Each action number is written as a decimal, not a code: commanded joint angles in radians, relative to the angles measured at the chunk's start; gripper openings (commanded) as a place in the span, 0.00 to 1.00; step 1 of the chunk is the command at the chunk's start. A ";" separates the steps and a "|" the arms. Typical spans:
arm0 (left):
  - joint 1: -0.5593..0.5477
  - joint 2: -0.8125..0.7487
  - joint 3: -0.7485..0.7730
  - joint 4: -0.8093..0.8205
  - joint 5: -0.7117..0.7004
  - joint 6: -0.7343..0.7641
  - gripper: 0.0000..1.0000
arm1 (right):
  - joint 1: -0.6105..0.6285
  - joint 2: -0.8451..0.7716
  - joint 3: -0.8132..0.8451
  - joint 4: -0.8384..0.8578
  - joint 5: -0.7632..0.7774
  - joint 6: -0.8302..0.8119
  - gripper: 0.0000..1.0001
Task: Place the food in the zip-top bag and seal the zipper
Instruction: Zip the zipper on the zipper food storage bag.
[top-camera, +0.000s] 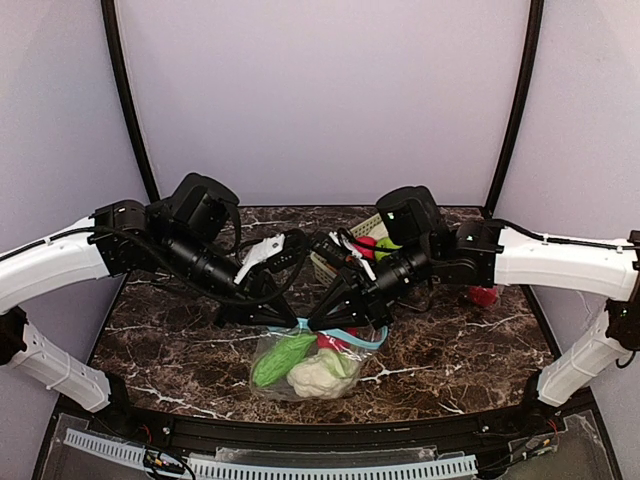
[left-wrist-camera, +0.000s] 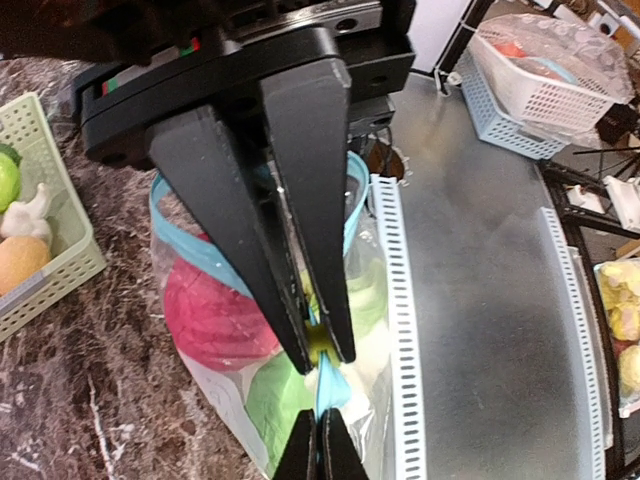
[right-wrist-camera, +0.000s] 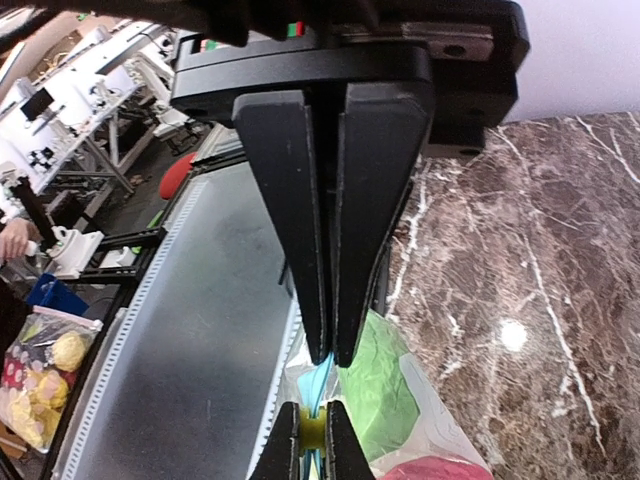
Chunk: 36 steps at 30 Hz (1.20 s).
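Note:
The clear zip-top bag (top-camera: 300, 385) lies at the table's front centre, holding a green food piece (top-camera: 280, 360), white cauliflower (top-camera: 315, 375) and a red piece (left-wrist-camera: 215, 310). Its blue zipper strip (left-wrist-camera: 335, 385) runs along the top. My right gripper is shut on the yellow-green zipper slider (right-wrist-camera: 312, 430). My left gripper is shut on the blue strip just beside it. In the top view the tips of the left gripper (top-camera: 298, 320) and right gripper (top-camera: 314, 322) meet over the bag's mouth.
A pale green lattice basket (left-wrist-camera: 40, 250) with more food stands behind the bag, partly hidden by the arms (top-camera: 345, 262). A red piece (top-camera: 484, 295) lies on the table at the right. The table's front edge is close to the bag.

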 joint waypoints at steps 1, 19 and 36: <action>0.004 -0.046 0.037 -0.134 -0.182 0.086 0.01 | -0.017 -0.028 0.030 -0.256 0.173 -0.057 0.00; 0.031 -0.061 -0.022 -0.145 -0.438 0.115 0.01 | -0.020 -0.054 0.013 -0.392 0.425 -0.073 0.00; 0.092 -0.090 -0.101 -0.085 -0.520 0.101 0.01 | -0.020 -0.063 -0.033 -0.413 0.486 -0.054 0.00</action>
